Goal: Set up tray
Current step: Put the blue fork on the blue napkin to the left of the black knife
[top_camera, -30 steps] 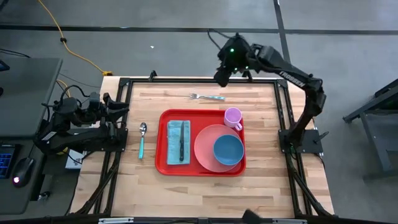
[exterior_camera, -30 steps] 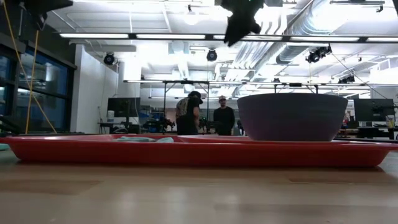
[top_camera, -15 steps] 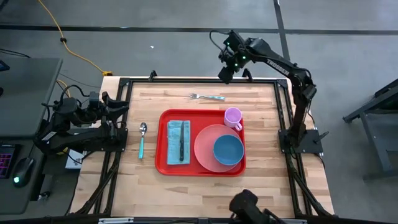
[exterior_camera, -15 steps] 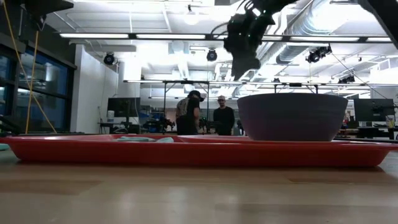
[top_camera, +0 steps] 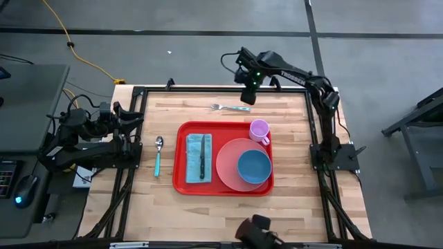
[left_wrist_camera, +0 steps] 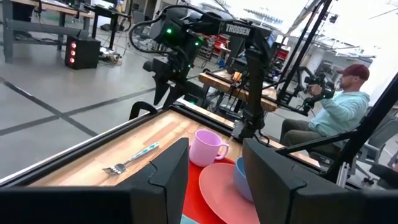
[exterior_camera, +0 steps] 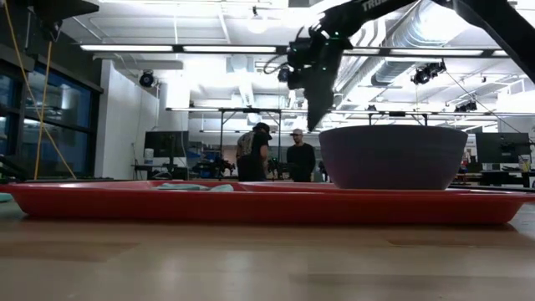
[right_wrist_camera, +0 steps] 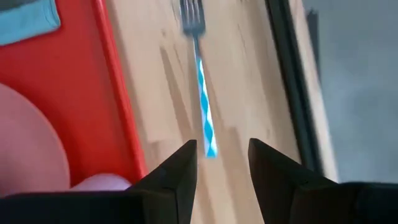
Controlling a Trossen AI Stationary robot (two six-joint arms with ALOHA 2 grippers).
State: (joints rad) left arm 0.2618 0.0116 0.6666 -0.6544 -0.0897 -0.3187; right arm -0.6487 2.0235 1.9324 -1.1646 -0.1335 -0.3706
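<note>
Tray [top_camera: 224,190] sits near the middle of the wooden table [top_camera: 221,214], red, rim up, flat. On it: a folded blue napkin [top_camera: 193,146] with a dark knife [top_camera: 203,164] lying along it, a round pink plate [top_camera: 228,166] carrying a blue bowl [top_camera: 254,167], and a small pink cup [top_camera: 259,129] at the far corner. Off the tray, a spoon [top_camera: 158,153] with a teal handle lies beside its left edge; a fork [top_camera: 230,107] with a blue patterned handle lies near the table's far edge, well apart from the tray. Right gripper [top_camera: 246,96] hangs above the handle end of the fork, not touching it; right wrist view looks down between its two dark fingers [right_wrist_camera: 180,173], spread apart with nothing between them, the fork handle showing in the gap. Left gripper [left_wrist_camera: 214,168] waits at the left side of the table, raised, fingers parted and holding nothing, pointed across toward the cup and plate. Beyond the table, two people [exterior_camera: 276,155] stand far back in the room; another person [left_wrist_camera: 339,106] in a cap sits off to the side.
</note>
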